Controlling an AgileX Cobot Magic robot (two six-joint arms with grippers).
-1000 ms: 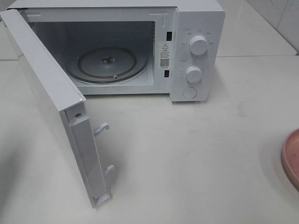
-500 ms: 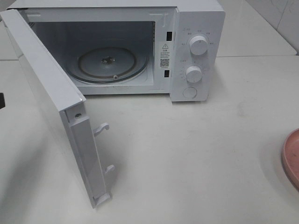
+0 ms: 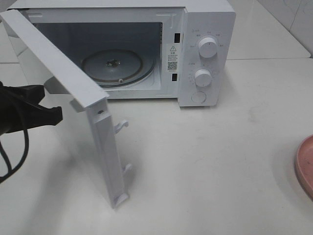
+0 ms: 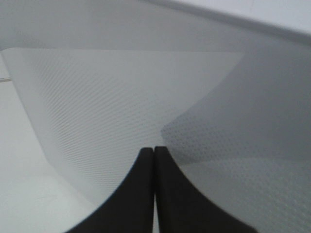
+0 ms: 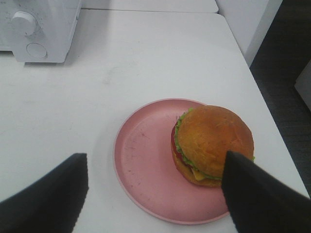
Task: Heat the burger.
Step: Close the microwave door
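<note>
The burger [image 5: 212,144] sits on the right part of a round pink plate [image 5: 141,160] in the right wrist view; it is out of the exterior view. My right gripper [image 5: 155,160] is open above the plate, with one finger [image 5: 252,194] beside the burger, holding nothing. The white microwave [image 3: 205,29] stands at the back with its door [image 3: 63,73] partly open and its glass turntable [image 3: 115,66] bare. My left gripper [image 3: 56,115] is shut, its tips [image 4: 154,151] against the door's outer face.
Only the plate's edge [image 3: 305,166] shows at the right border of the exterior view. The microwave's two knobs [image 3: 208,48] and button [image 3: 198,97] face front. The table's right edge [image 5: 272,121] runs close to the plate.
My left gripper has come in from the left and met the door's outer face. The door has swung a little toward the microwave, its free edge moving right.
</note>
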